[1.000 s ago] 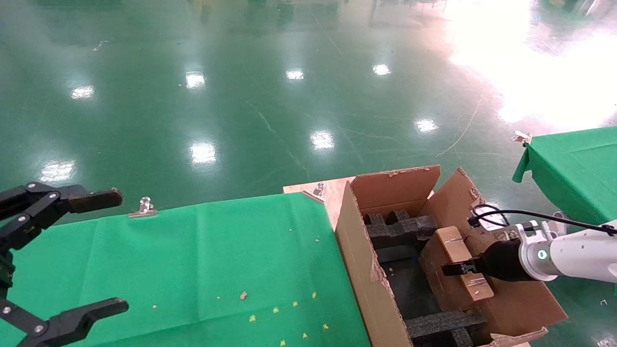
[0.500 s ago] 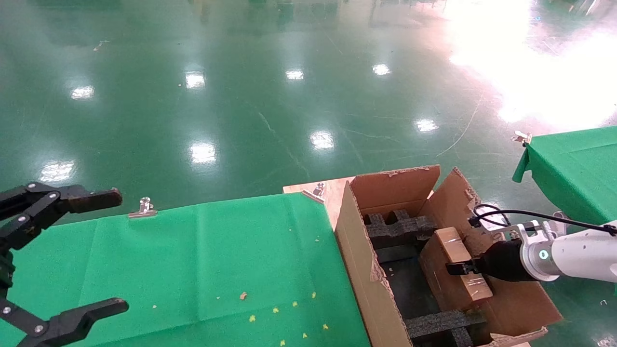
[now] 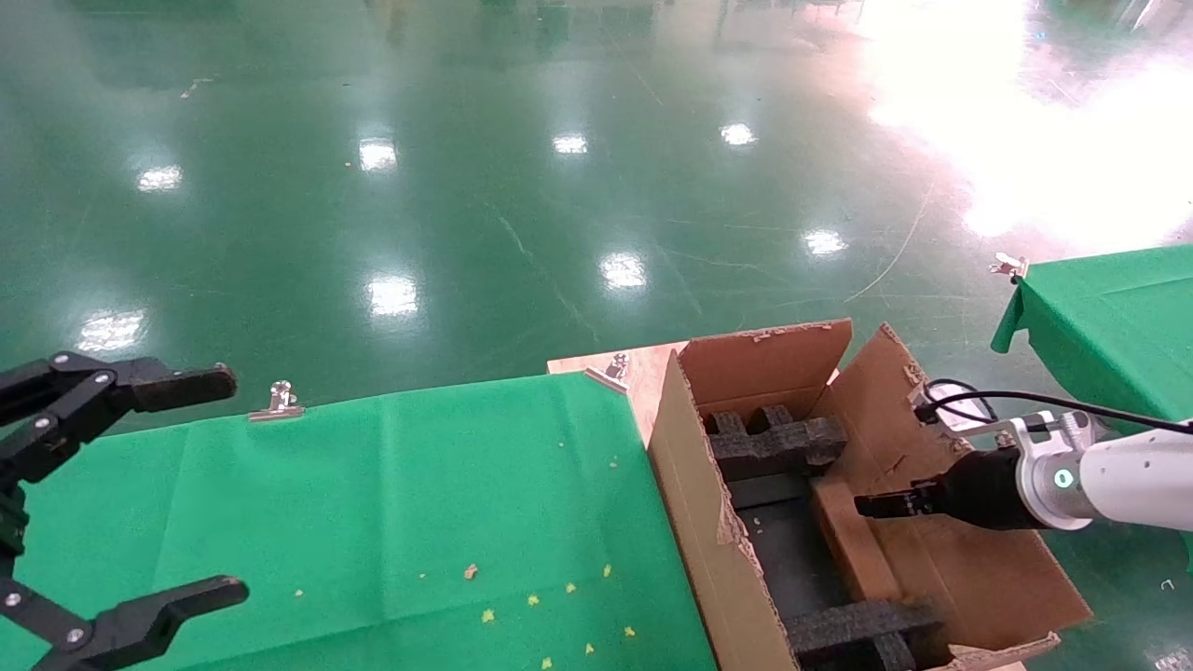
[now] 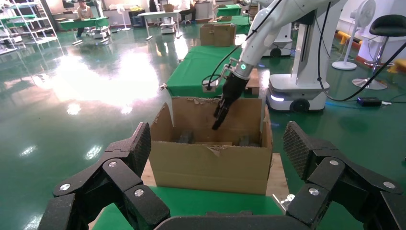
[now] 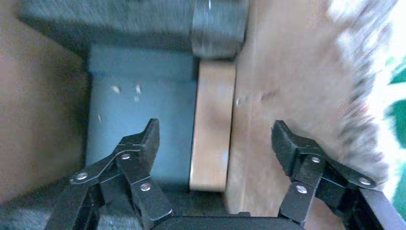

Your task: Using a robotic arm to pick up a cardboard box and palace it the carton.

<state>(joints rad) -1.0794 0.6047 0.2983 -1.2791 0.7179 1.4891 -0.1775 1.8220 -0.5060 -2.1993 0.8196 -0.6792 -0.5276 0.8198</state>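
Right wrist view shows you the right claw (image 5: 215,143) spread wide and holding nothing, with the cardboard box (image 5: 211,125) lying directly below the gap between its fingers, down inside the carton (image 5: 282,91). The box stands on a narrow edge, pressed against the carton's inner wall on one side, with the dark floor of the carton on the other and a black foam block (image 5: 218,26) just past its far end.

From the head view, the robotic arm (image 3: 1114,480) reaches in over the carton's rim (image 3: 694,485) and its claw (image 3: 871,506) hangs just above the box (image 3: 843,540).

You can judge the box as light, stiff and dry, not fragile; should you regrip, take it across the two broad faces near the middle. It looks plain brown, thin and long, with smooth faces.

Your left claw (image 3: 186,485) waits wide open and well apart, over the green surface (image 3: 391,485).
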